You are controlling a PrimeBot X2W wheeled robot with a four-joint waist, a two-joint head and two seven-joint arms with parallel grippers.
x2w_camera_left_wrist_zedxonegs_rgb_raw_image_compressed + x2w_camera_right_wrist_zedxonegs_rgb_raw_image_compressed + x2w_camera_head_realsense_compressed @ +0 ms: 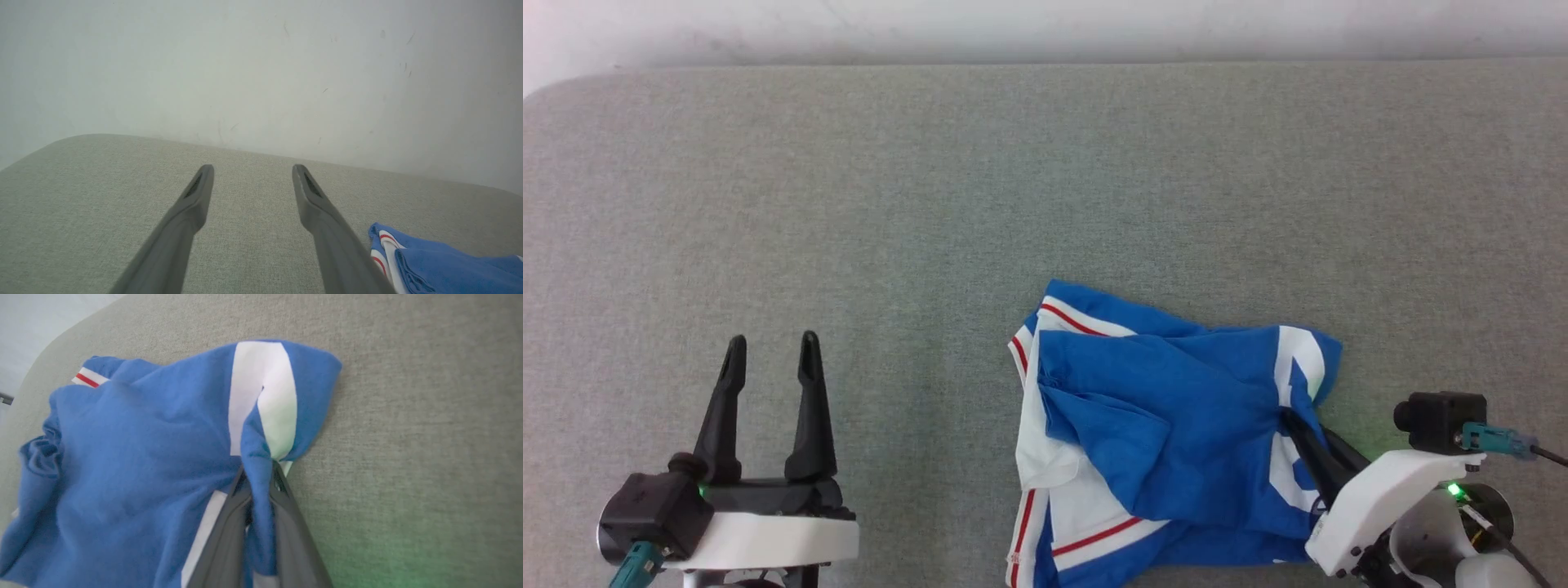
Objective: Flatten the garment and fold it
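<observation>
Head view shows the grey padded table [849,204] with the garment [1168,400] lying crumpled at its near right, its lower edge cut off by the frame. The right gripper [1294,420] reaches in from the lower right, angled up-left, its fingers pinched on a raised fold of blue cloth beside the white print. The left gripper [772,351] rests well apart at lower left, fingers spread, holding nothing. The print is folded over and unreadable.

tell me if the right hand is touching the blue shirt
Touching. In the right wrist view the right hand pinches a fold of the blue shirt between its fingers.
</observation>
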